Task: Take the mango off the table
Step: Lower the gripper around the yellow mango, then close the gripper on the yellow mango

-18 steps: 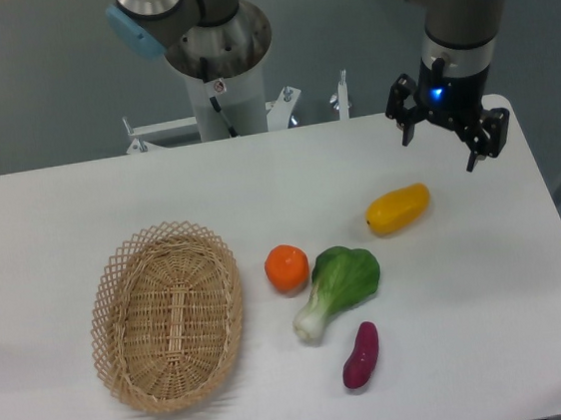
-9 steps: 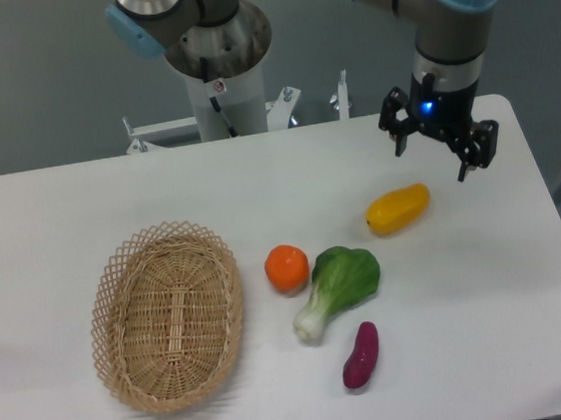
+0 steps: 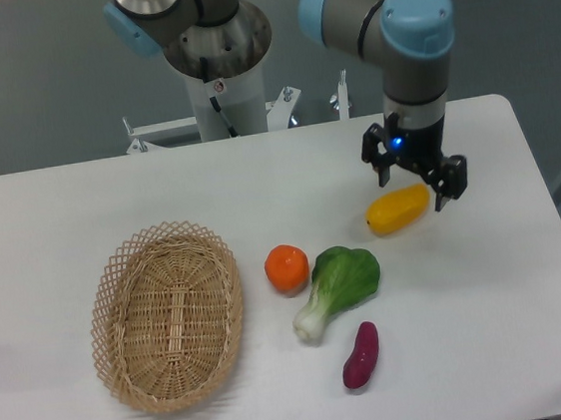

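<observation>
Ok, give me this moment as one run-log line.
phase: approach | gripper: open, over mango's right end, not gripping | mango: lying on table | orange, bok choy, sweet potato, basket: untouched

Setting, as I see it from my station: robotics lab. Evidence: arm base pedestal (image 3: pixel 218 71) bolted behind a plain white table (image 3: pixel 79 201), grey floor (image 3: pixel 37 85), toy produce laid out as test props.
</observation>
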Action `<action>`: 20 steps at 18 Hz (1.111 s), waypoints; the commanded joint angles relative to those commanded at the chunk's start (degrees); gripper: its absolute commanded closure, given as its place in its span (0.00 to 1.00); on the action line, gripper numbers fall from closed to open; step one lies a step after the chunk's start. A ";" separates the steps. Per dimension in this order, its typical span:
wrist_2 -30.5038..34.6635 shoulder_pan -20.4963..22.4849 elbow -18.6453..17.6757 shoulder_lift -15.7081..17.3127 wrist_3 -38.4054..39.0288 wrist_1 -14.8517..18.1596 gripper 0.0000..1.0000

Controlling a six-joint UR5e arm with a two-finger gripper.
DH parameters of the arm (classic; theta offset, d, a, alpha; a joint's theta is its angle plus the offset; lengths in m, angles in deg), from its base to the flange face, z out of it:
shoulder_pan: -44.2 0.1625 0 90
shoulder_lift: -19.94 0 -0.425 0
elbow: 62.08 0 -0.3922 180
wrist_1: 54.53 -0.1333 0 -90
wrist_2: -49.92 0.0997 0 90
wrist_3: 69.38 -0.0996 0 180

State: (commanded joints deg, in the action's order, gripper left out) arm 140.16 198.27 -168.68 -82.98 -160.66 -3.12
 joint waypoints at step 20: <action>6.70 0.00 -7.30 -6.33 -10.32 -9.14 0.00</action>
State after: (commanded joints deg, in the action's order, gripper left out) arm 146.86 198.27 -175.98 -89.31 -170.98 -12.25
